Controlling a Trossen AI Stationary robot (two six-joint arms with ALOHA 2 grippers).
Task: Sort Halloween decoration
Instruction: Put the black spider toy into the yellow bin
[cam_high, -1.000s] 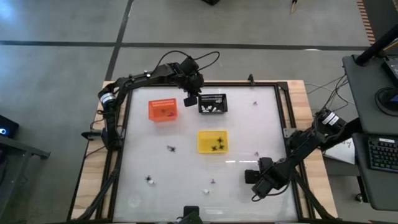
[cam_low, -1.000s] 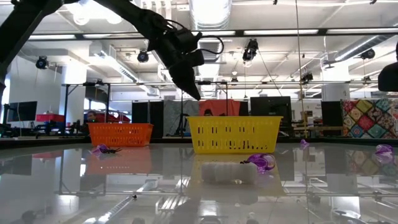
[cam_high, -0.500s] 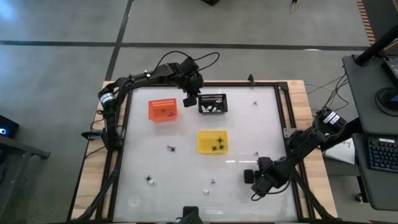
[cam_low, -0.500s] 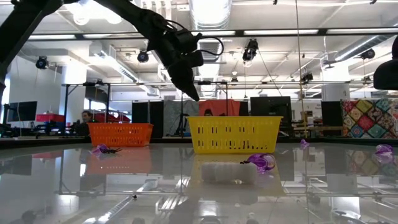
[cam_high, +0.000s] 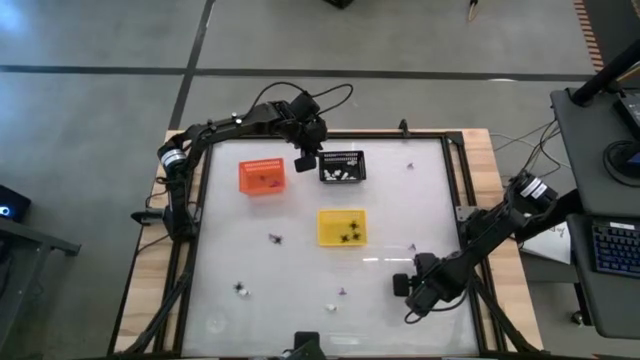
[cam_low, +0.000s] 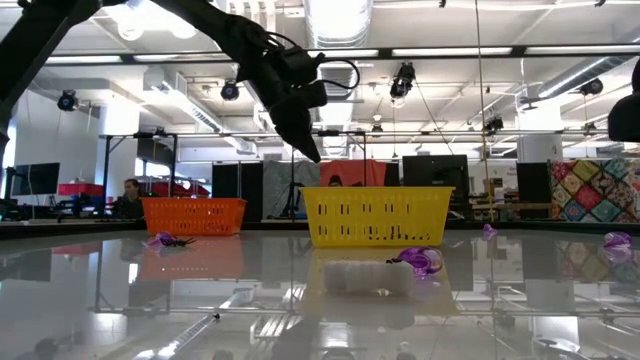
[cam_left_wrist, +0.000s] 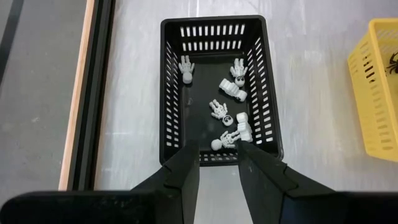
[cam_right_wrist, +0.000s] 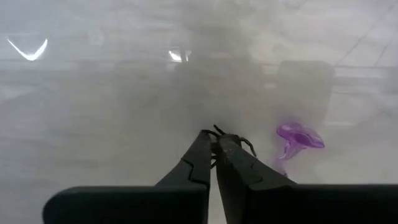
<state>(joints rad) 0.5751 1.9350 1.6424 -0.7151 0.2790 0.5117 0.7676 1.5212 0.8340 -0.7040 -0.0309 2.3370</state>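
Note:
My right gripper (cam_right_wrist: 215, 140) stands near the table's near right corner (cam_high: 402, 285), pointing down and shut on a small black spider (cam_right_wrist: 231, 138). A purple piece (cam_right_wrist: 299, 136) lies just beside it on the white table. My left gripper (cam_left_wrist: 219, 151) hangs open above the near end of the black basket (cam_left_wrist: 217, 87), with nothing between its fingers; in the high view it is at the basket's left end (cam_high: 305, 160). Several white skeleton pieces (cam_left_wrist: 231, 106) lie on the basket's floor. Black spiders lie in the yellow basket (cam_high: 341, 227). My right gripper pinches the black spider between its two fingertips (cam_right_wrist: 204, 142), coming from above and pointing down. Only the spider's legs (cam_right_wrist: 247, 144) show past the tips, low at the table's surface. Whether it is lifted clear, I cannot tell.
An orange basket (cam_high: 262, 176) stands left of the black one. Loose small pieces lie scattered on the table (cam_high: 274, 239), (cam_high: 241, 289), (cam_high: 342, 292), (cam_high: 410, 165). In the low view a purple piece (cam_low: 420, 260) and a white piece (cam_low: 370, 277) lie before the yellow basket (cam_low: 377, 216).
My right gripper has shut where it stands near the table's near right corner.

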